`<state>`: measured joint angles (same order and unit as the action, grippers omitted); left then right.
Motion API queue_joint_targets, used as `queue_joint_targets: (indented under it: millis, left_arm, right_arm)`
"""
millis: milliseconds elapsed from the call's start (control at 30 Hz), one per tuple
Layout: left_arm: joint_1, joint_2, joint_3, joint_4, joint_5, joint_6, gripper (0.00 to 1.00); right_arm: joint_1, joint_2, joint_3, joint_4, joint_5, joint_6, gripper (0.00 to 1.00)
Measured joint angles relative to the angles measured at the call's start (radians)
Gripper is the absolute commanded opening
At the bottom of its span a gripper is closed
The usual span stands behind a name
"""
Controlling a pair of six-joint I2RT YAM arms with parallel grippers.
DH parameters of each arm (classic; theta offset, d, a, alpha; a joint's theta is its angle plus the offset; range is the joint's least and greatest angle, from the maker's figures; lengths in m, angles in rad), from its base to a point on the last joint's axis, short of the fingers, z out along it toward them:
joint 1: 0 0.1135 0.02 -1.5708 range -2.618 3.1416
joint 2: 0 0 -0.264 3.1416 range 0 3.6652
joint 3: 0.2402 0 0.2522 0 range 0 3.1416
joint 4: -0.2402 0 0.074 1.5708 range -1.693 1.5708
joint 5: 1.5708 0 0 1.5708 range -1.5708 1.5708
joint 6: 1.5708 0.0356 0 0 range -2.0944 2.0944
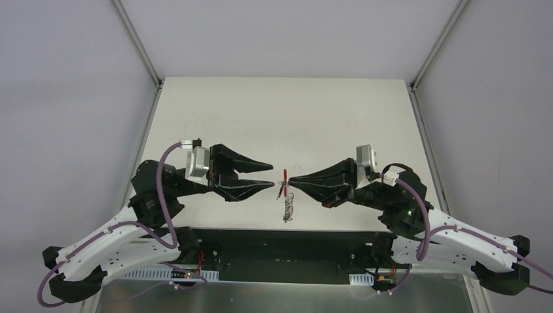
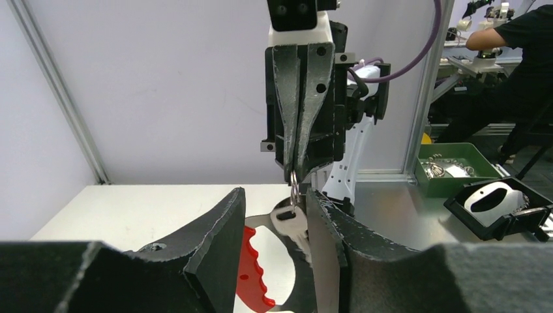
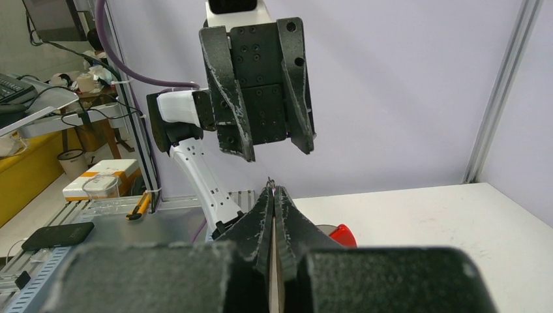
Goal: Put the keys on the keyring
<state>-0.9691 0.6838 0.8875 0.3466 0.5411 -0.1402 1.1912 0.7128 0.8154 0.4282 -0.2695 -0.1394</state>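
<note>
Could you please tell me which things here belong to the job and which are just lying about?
Job: keyring, its red tag.
Lying about: green bin, black tray, phone, orange-and-white box.

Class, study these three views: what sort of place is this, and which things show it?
Probably a robotics lab test cell: a left arm and right arm at a white table walled by plain panels on metal posts, with cluttered workbenches and a green parts bin beyond.

Keyring (image 1: 285, 190) between left end effector (image 1: 271, 174) and right end effector (image 1: 291, 180), above table (image 1: 261, 117).
</note>
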Motion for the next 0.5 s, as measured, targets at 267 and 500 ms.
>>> queue_joint_targets:
  millis: [267, 500]
  left_arm:
    - [0.0, -0.007, 0.0, 0.0, 0.026, -0.009, 0.42]
    - [0.0, 0.001, -0.004, 0.0, 0.034, -0.017, 0.45]
  right_arm:
    - [0.0, 0.006, 0.019, -0.01, 0.001, 0.0, 0.0]
    - [0.0, 0.024, 0.034, -0.014, -0.002, 0.0, 0.0]
